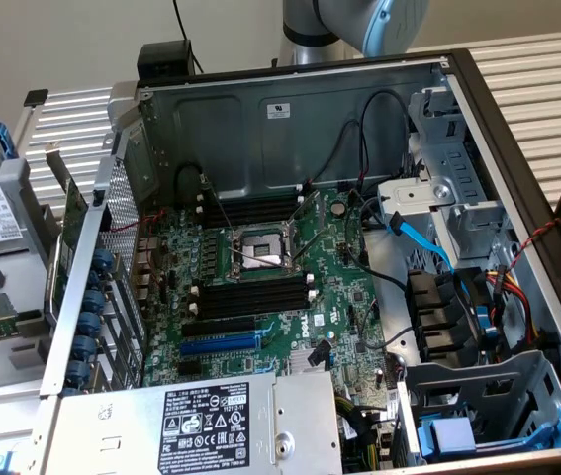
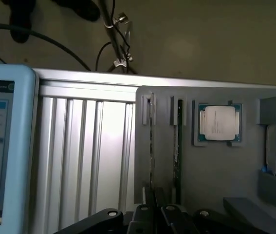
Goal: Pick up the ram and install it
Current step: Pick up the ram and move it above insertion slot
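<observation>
Green ram (image 2: 177,146) on edge in a grey tray (image 2: 215,175) slot beside the CPU (image 2: 219,123), at the exterior view's lower left, outside the case. Claw (image 2: 156,204) pinched together, nothing visibly held. Best: spread first, centre over the stick's edge, descend square, squeeze board, not chips.

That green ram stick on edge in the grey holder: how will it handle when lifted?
Probably stiff: the ram stands straight on its thin edge in the grey holder. Likely light, being so thin a board. Apt to tip, I'd guess, once clear of the end brackets that keep it upright.
</observation>
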You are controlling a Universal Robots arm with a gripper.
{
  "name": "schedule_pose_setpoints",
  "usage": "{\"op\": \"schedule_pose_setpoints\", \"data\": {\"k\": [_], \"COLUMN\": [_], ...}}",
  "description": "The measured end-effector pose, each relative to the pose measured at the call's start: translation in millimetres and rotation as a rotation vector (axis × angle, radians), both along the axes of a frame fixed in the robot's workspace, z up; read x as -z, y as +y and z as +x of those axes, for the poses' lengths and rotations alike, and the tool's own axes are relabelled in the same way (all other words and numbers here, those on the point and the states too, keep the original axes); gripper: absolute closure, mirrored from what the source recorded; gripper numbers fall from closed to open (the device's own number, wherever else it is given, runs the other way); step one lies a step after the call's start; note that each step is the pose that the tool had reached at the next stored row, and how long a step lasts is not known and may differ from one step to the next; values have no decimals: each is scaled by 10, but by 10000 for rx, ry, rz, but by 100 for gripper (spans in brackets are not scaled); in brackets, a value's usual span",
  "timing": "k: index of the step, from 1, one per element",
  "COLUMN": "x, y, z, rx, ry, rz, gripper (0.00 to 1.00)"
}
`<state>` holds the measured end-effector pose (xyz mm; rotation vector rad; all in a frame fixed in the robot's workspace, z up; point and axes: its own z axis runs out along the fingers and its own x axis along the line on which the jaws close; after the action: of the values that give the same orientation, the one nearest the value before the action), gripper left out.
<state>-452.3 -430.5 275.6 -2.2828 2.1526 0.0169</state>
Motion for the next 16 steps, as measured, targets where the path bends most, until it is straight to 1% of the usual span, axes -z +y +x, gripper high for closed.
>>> {"op": "schedule_pose_setpoints", "data": {"k": [2, 7, 16], "x": [-94, -320, -729], "y": [-3, -22, -79], "z": [38, 178, 424], "rx": [-1, -13, -24], "ry": [1, 0, 0], "rz": [5, 136, 339], "gripper": [88, 88, 88]}}
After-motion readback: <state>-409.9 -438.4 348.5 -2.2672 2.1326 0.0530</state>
